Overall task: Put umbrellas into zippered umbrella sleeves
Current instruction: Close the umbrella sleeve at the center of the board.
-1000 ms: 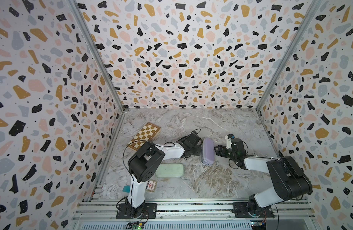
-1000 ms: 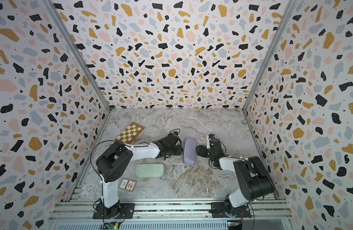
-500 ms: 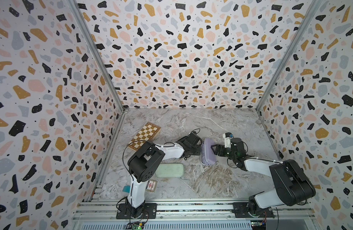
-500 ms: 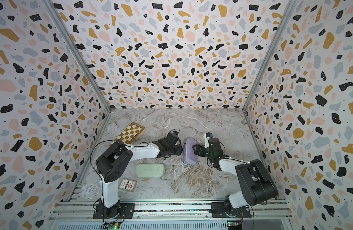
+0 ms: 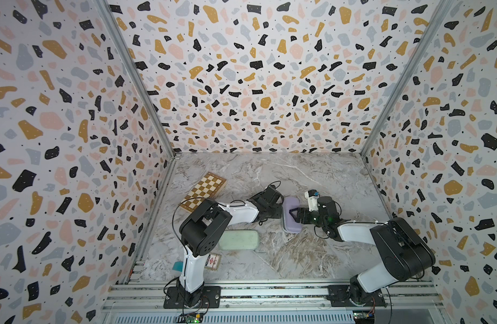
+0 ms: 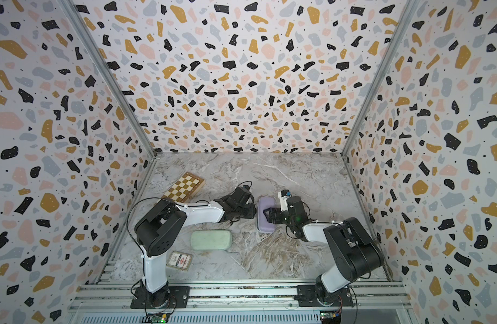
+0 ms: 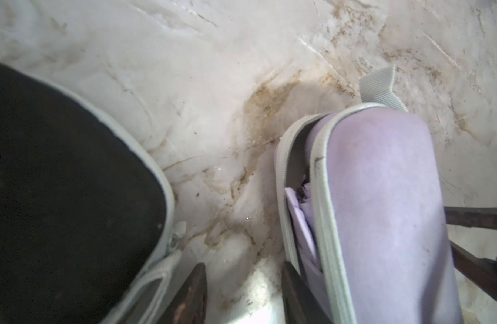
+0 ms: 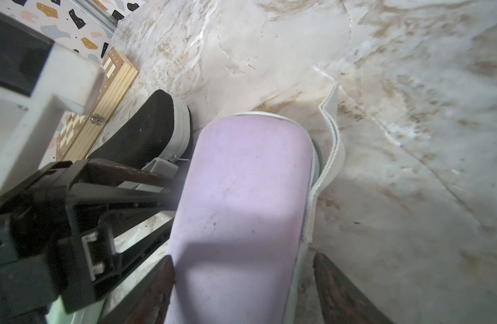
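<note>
Lilac sleeve (image 7: 382,196) ajar, lilac umbrella (image 7: 301,224) inside.

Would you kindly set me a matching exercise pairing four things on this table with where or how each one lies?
1. lilac case
2. mint green case
3. black case
4. chessboard

A. below the left arm
B. beside the left wall
C. partly unzipped, fabric showing
D. shut, near the left arm's base

Pairs: 1-C; 2-D; 3-A; 4-B.
</note>
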`<state>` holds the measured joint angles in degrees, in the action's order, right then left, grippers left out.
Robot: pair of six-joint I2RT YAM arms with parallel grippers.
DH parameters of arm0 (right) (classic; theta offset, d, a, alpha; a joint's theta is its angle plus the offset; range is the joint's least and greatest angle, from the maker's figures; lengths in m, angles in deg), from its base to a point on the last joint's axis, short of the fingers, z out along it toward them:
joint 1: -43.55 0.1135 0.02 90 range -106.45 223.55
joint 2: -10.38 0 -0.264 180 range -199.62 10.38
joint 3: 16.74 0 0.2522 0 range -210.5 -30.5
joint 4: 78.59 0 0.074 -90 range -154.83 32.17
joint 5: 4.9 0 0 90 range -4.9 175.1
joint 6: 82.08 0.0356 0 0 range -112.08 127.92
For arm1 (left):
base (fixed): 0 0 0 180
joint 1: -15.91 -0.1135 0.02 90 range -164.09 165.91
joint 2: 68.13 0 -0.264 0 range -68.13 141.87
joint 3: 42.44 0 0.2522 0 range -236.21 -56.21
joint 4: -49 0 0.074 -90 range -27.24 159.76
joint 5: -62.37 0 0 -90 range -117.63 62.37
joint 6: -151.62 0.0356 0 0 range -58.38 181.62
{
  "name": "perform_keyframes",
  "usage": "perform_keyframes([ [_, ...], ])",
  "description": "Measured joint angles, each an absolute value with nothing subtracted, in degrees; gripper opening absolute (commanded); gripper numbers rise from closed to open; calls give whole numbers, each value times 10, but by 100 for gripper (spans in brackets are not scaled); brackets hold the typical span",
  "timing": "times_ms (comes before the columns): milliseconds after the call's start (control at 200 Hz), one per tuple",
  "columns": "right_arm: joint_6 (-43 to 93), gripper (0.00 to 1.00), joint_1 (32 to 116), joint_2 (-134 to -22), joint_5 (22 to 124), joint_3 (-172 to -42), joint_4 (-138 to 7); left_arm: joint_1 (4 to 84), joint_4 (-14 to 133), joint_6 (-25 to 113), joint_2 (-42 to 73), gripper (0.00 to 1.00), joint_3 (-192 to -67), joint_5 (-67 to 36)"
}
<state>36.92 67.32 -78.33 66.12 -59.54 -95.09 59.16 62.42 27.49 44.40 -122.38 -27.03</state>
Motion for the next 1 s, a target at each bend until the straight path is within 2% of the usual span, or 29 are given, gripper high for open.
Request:
perform_keyframes([
  [135,369,79,671,-783,657,-595,-952,585,624,275,428,42,-1209,-273],
  [295,369,78,658,-776,651,-586,-954,573,624,278,400,33,-1210,-277],
  [551,368,75,633,-753,642,-570,-955,569,616,286,449,34,-1270,-262],
  [1001,361,72,629,-763,617,-570,-966,569,602,289,480,35,-1275,-204],
])
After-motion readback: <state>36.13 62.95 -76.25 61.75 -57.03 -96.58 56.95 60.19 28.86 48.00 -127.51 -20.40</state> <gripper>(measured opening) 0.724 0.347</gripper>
